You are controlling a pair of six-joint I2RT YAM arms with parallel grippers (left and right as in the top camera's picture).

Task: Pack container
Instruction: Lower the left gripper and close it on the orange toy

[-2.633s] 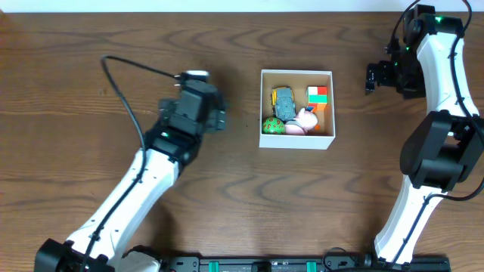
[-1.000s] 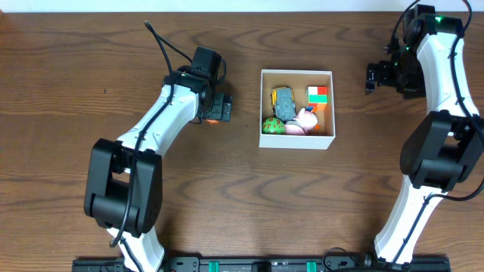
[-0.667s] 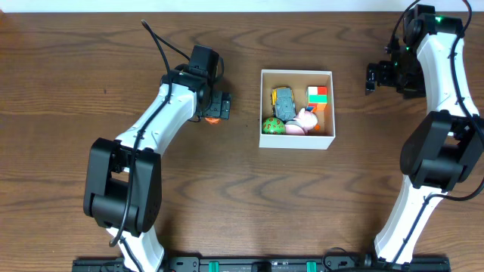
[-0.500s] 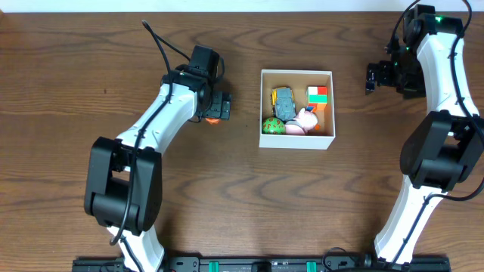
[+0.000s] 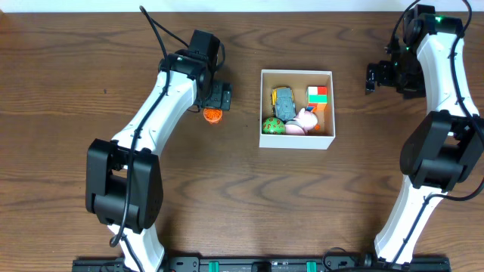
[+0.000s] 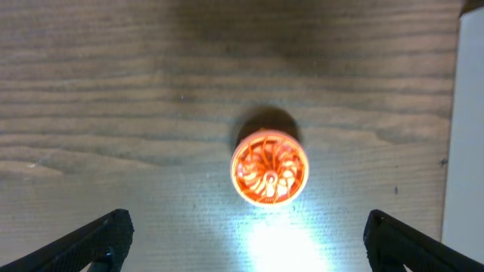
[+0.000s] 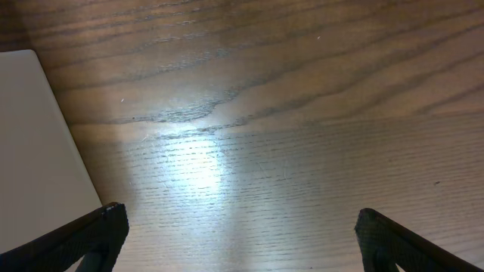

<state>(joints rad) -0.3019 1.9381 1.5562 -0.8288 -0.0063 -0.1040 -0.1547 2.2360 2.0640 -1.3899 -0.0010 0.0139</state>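
Note:
The container (image 5: 296, 141) is a square box with white walls, at the middle of the table. It holds a toy car (image 5: 283, 101), a red, green and white cube (image 5: 318, 94), a green ball (image 5: 272, 126) and a pink toy (image 5: 305, 121). A round orange toy (image 5: 212, 115) lies on the table left of the container. My left gripper (image 5: 220, 95) is open just beyond it. In the left wrist view the orange toy (image 6: 269, 168) lies ahead of the open left gripper (image 6: 249, 249), untouched. My right gripper (image 5: 372, 77) is open and empty, right of the container.
The container's white wall shows at the right edge of the left wrist view (image 6: 470, 151) and at the left edge of the right wrist view (image 7: 30, 151). Bare wooden table (image 7: 287, 113) lies under my right gripper (image 7: 242, 242).
My left arm swung in over the orange toy, then drew back toward the far side. The toy now lies uncovered on the table. The right arm has not moved.

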